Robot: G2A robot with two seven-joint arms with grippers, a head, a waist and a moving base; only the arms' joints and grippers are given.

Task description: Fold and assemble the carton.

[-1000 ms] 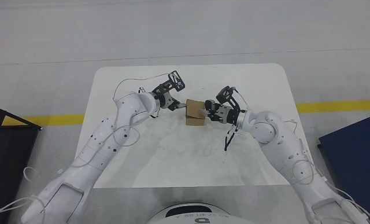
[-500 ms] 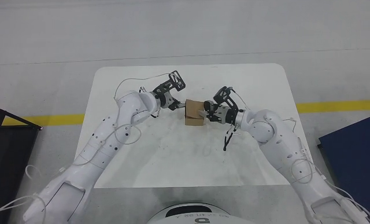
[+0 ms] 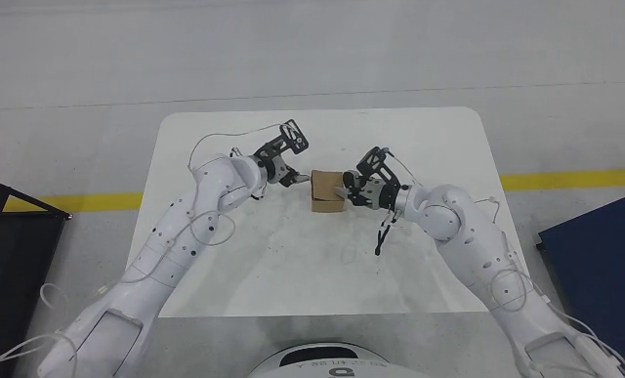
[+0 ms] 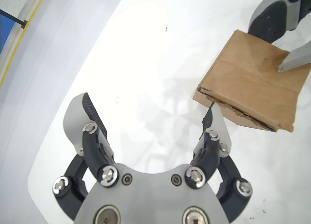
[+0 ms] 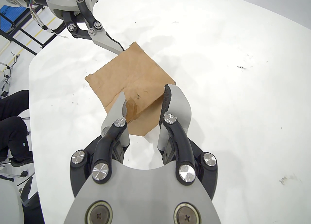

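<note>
The right gripper (image 5: pixel 144 92) is pinched onto a folded flap at one corner of the brown cardboard carton (image 3: pixel 327 190), which lies mid-way across the white round-cornered table (image 3: pixel 430 144). The left gripper (image 4: pixel 149 101) gapes wide and holds nothing, one fingertip touching the carton's opposite edge. Since a second ago, the carton and right gripper have edged slightly toward the left arm.

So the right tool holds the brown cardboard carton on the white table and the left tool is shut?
No: the left tool is open, per the left wrist view. The right tool does hold the brown cardboard carton on the white table.
</note>
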